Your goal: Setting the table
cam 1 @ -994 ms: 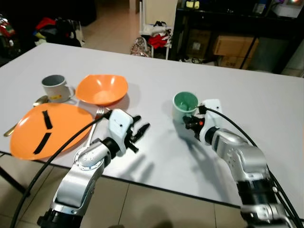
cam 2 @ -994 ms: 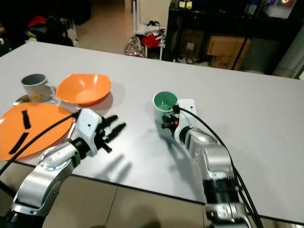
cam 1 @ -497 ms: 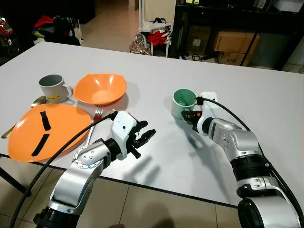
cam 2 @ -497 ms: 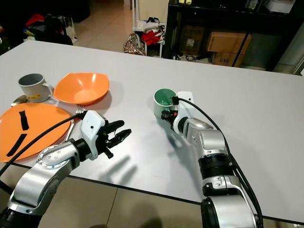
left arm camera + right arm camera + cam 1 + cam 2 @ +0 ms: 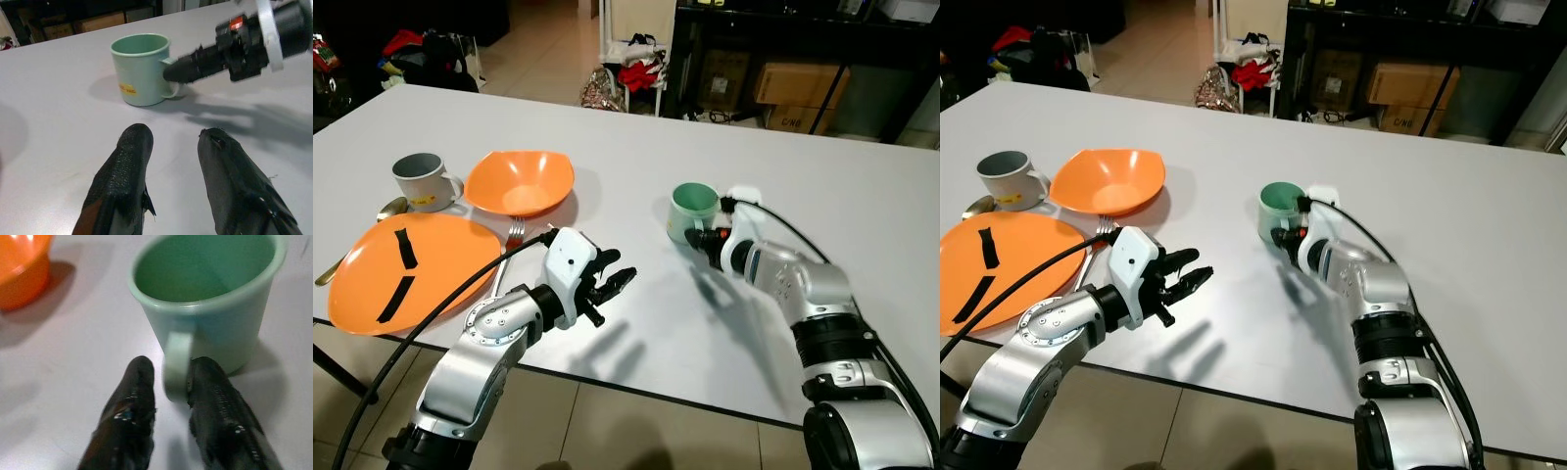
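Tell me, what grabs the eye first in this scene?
Mid-table, the right end effector straddles the handle of a mint-green mug. At the table's left sit an orange plate, an orange bowl and a grey cup, while the left end effector hovers open nearby.

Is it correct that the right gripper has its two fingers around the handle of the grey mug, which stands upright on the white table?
Not quite. The right gripper has its fingers around the handle of the green mug, as the right wrist view shows. The grey mug stands far off, beside the orange bowl. The green mug does stand upright on the white table.
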You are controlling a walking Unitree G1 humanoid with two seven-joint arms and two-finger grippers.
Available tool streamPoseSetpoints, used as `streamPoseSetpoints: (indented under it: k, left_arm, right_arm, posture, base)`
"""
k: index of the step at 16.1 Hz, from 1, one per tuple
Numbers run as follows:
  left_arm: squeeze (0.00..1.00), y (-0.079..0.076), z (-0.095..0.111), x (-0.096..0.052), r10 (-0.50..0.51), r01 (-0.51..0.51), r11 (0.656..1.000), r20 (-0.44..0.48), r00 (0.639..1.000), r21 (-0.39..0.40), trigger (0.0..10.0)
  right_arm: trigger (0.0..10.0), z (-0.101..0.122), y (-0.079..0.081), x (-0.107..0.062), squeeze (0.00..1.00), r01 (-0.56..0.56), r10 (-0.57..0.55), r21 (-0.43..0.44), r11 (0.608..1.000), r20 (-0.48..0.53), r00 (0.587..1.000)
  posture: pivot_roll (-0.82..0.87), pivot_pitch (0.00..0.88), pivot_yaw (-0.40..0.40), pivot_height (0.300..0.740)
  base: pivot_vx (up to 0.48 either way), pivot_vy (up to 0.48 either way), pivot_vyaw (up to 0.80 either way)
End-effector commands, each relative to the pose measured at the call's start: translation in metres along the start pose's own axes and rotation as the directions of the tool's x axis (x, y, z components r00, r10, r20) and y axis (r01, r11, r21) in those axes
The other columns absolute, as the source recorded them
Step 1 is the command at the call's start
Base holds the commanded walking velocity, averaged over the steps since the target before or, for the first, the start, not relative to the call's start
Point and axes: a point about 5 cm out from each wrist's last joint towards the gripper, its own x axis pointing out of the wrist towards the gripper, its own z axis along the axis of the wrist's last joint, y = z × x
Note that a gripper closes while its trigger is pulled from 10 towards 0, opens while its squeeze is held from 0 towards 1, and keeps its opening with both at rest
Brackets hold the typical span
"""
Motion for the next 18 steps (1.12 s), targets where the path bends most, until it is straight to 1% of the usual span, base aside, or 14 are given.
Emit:
streamPoseSetpoints:
  k: [1, 2, 4, 5, 6, 7, 8, 10, 11, 12, 13, 14, 15, 18]
  left_arm:
    - [0.0, 0.001, 0.006, 0.0, -0.009, 0.009, 1.0, 0.009, 1.0, 0.019, 10.0]
    - [0.0, 0.002, 0.006, -0.001, -0.007, 0.007, 1.0, 0.01, 1.0, 0.02, 10.0]
    - [0.0, 0.005, 0.009, -0.003, 0.0, 0.0, 1.0, 0.019, 1.0, 0.023, 10.0]
    - [0.0, 0.008, 0.011, -0.005, 0.006, -0.006, 1.0, 0.024, 1.0, 0.026, 10.0]
    - [0.0, 0.008, 0.011, -0.006, 0.009, -0.01, 1.0, 0.026, 1.0, 0.026, 10.0]
    - [0.0, 0.01, 0.013, -0.012, 0.018, -0.019, 0.999, 0.032, 0.999, 0.029, 10.0]
    - [0.0, 0.011, 0.013, -0.014, 0.02, -0.021, 0.999, 0.033, 0.999, 0.029, 10.0]
    - [0.0, 0.013, 0.016, -0.023, 0.072, -0.073, 0.997, 0.051, 0.996, 0.036, 10.0]
    - [0.0, 0.018, 0.015, -0.03, 0.162, -0.164, 0.986, 0.034, 0.986, 0.045, 10.0]
    - [0.0, 0.022, 0.011, -0.032, 0.246, -0.246, 0.967, 0.004, 0.969, 0.062, 10.0]
    - [0.0, 0.024, 0.009, -0.034, 0.298, -0.297, 0.953, -0.008, 0.955, 0.067, 10.0]
    - [0.0, 0.027, 0.009, -0.036, 0.353, -0.353, 0.934, 0.001, 0.935, 0.05, 10.0]
    - [0.0, 0.027, 0.01, -0.036, 0.372, -0.372, 0.927, 0.007, 0.928, 0.037, 10.0]
    - [0.0, 0.029, 0.013, -0.032, 0.453, -0.454, 0.891, 0.038, 0.891, 0.026, 10.0]
  right_arm:
    - [10.0, 0.009, 0.0, -0.009, 1.0, -0.019, 0.019, 0.008, 1.0, 0.026, 0.999]
    - [10.0, 0.011, 0.002, -0.014, 1.0, -0.032, 0.032, 0.006, 0.999, 0.032, 0.999]
    - [10.0, 0.012, 0.005, -0.034, 1.0, -0.048, 0.049, -0.022, 0.999, 0.025, 0.998]
    - [10.0, 0.01, 0.006, -0.047, 1.0, -0.048, 0.048, -0.04, 0.998, 0.008, 0.999]
    - [10.0, 0.008, 0.006, -0.053, 1.0, -0.049, 0.049, -0.053, 0.997, -0.003, 0.999]
    - [10.0, 0.001, 0.009, -0.068, 1.0, -0.037, 0.036, -0.083, 0.996, -0.022, 0.999]
    - [10.0, -0.001, 0.009, -0.072, 1.0, -0.03, 0.028, -0.092, 0.995, -0.021, 0.999]
    - [10.0, 0.0, 0.019, -0.091, 1.0, 0.008, 0.013, -0.155, 0.988, 0.137, 0.99]
    - [10.0, -0.002, 0.033, -0.098, 1.0, 0.01, 0.023, -0.144, 0.99, 0.227, 0.974]
    - [10.0, -0.011, 0.041, -0.1, 1.0, 0.03, 0.025, -0.22, 0.975, 0.246, 0.969]
    - [10.0, -0.016, 0.046, -0.1, 1.0, 0.046, 0.017, -0.24, 0.97, 0.254, 0.967]
    - [10.0, -0.018, 0.047, -0.1, 1.0, 0.071, -0.006, -0.212, 0.975, 0.294, 0.956]
    - [10.0, -0.019, 0.047, -0.1, 1.0, 0.078, -0.012, -0.199, 0.977, 0.31, 0.951]
    - [10.0, -0.032, 0.039, -0.104, 1.0, 0.165, -0.084, -0.184, 0.969, 0.384, 0.919]
  posture:
    - [0.08, 0.0, 0.002, 0.74]
    - [0.07, 0.0, 0.003, 0.74]
    - [0.07, 0.0, 0.006, 0.74]
    - [0.07, 0.0, 0.008, 0.74]
    - [0.07, 0.0, 0.012, 0.74]
    - [0.06, 0.0, 0.015, 0.74]
    - [0.06, 0.0, 0.018, 0.74]
    - [0.05, 0.0, 0.022, 0.74]
    - [0.04, 0.0, 0.027, 0.74]
    - [0.04, 0.0, 0.027, 0.74]
    - [0.03, 0.0, 0.032, 0.74]
    - [0.02, 0.0, 0.037, 0.74]
    - [0.02, 0.0, 0.038, 0.74]
    - [0.02, 0.0, 0.045, 0.74]
  base:
    - [0.0, 0.0, 0.0]
    - [0.0, 0.0, 0.0]
    - [0.0, 0.0, 0.0]
    - [0.0, 0.0, 0.0]
    - [0.0, 0.0, 0.0]
    - [0.0, 0.0, 0.0]
    - [0.0, 0.0, 0.0]
    - [0.0, 0.0, 0.0]
    - [0.0, 0.0, 0.8]
    - [0.0, 0.0, 0.8]
    - [0.0, 0.0, 0.8]
    - [0.0, 0.0, 0.8]
    - [0.0, 0.0, 0.8]
    - [0.0, 0.0, 0.8]
